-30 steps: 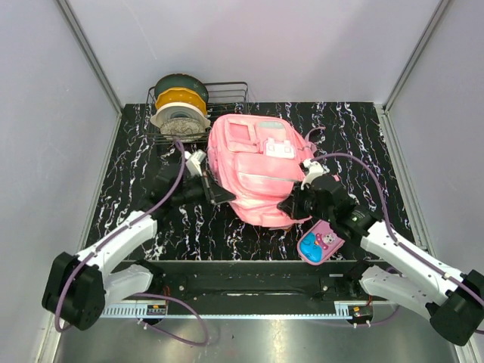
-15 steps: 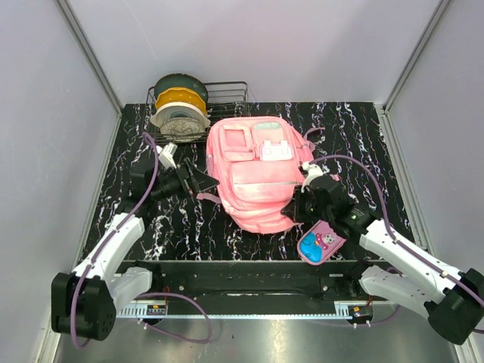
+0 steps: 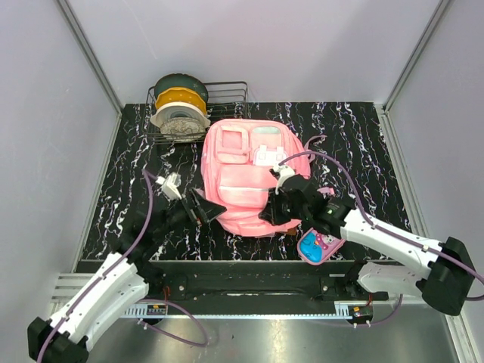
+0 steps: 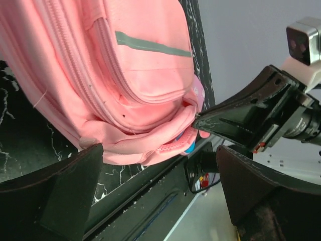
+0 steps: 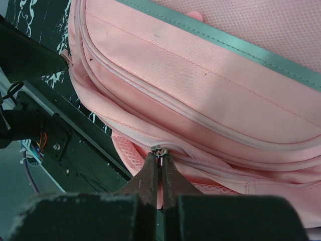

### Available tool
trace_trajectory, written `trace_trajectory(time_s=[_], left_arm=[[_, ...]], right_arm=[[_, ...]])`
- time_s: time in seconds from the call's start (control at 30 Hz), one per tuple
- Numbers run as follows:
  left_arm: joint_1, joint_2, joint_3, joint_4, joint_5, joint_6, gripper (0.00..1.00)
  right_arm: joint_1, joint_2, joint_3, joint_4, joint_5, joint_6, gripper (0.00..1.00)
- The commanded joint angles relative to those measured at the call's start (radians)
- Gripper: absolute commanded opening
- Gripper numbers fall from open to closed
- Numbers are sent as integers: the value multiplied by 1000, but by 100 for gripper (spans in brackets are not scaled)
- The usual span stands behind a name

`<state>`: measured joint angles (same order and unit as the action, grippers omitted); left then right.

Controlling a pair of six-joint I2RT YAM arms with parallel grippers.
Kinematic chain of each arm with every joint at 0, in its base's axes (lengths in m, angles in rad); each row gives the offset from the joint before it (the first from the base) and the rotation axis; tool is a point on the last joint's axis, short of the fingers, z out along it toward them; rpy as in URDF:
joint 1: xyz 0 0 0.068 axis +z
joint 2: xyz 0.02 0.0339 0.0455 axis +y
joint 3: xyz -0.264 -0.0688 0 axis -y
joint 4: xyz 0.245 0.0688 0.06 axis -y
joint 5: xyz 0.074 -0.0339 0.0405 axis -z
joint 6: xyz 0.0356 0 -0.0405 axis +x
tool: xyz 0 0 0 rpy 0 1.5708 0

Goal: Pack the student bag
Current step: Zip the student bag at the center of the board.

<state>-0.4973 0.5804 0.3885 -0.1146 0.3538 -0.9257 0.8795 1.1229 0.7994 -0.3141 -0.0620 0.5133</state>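
Note:
The student bag, a large pink backpack, lies flat in the middle of the black marbled table; it also shows in the left wrist view and the right wrist view. My right gripper sits at the bag's near edge, shut on a small metal zipper pull on the main zipper line. My left gripper stands open just off the bag's near left corner, fingers wide apart, with nothing between them.
A small pink and blue pencil case lies at the table's front edge, right of the right gripper. A wire rack with plates and bowls stands at the back left. The table's front rail runs below the bag.
The left gripper opened, let go of the bag's left side and drew back toward the front. The right gripper slid left along the bag's near edge, and the bag turned straighter.

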Motion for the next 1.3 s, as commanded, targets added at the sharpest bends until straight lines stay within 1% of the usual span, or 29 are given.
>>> trace_trajectory(time_s=[0.0, 0.13, 0.3, 0.4, 0.43, 0.5, 0.6, 0.67, 0.7, 0.73, 0.77, 0.8, 0.83, 0.87, 0.9, 0.97, 1.0, 1.03, 1.1, 1.13, 1.17, 1.2, 1.23, 1.27], left_arm=[[-21, -94, -22, -98, -139, -84, 99], [-32, -207, -39, -196, -214, -149, 99], [-32, -248, -25, -292, -288, -185, 99], [-32, -228, -46, -300, -320, -232, 99], [-32, -205, -62, -263, -317, -258, 99], [-35, -171, -62, -249, -328, -275, 99], [-38, -91, -40, -215, -351, -256, 99], [-37, -30, -30, -154, -375, -249, 99], [-38, -11, -31, -125, -374, -251, 98], [-38, 25, -37, -70, -371, -255, 94], [-38, 44, -42, -38, -360, -256, 87], [-38, 59, -46, -1, -352, -254, 71], [-38, 88, -57, 65, -323, -257, 58], [-38, 101, -62, 88, -303, -262, 48], [-38, 113, -63, 105, -294, -266, 44], [-35, 139, -54, 105, -282, -257, 30], [-30, 141, -43, 84, -282, -246, 11], [-24, 127, -27, 26, -288, -224, 0], [25, 92, -17, -16, -296, -194, 0], [54, 49, -14, -37, -291, -162, 0], [130, 32, -8, -45, -258, -141, 0], [176, 18, 3, -75, -234, -124, 0], [265, 3, 24, -79, -178, -81, 0], [305, 2, 36, -86, -147, -58, 0]], right_arm=[[36, 49, 115, 185, 19, -5, 0], [91, 101, 149, 184, 51, -27, 0], [110, 123, 135, 222, 57, -13, 0], [118, 129, 133, 225, 88, -13, 0], [119, 129, 133, 228, 88, -13, 0], [124, 133, 133, 239, 87, -12, 0], [133, 146, 146, 236, 87, -24, 0], [134, 146, 144, 236, 91, -25, 0], [136, 144, 142, 236, 91, -25, 0], [136, 143, 141, 237, 91, -27, 0], [136, 137, 136, 240, 91, -27, 0], [136, 135, 135, 242, 91, -27, 0], [136, 132, 130, 244, 88, -32, 0], [138, 127, 129, 248, 82, -35, 0], [138, 124, 126, 251, 77, -36, 0], [138, 118, 113, 259, 65, -51, 0], [138, 115, 110, 254, 65, -58, 0], [138, 112, 106, 242, 67, -67, 0], [136, 95, 97, 192, 85, -81, 0], [138, 84, 84, 173, 112, -79, 0], [134, 65, 77, 127, 123, -73, 0], [134, 51, 66, 104, 132, -59, 0], [134, 35, 38, 84, 143, -29, 0], [134, 0, 23, 49, 148, -10, 0]])
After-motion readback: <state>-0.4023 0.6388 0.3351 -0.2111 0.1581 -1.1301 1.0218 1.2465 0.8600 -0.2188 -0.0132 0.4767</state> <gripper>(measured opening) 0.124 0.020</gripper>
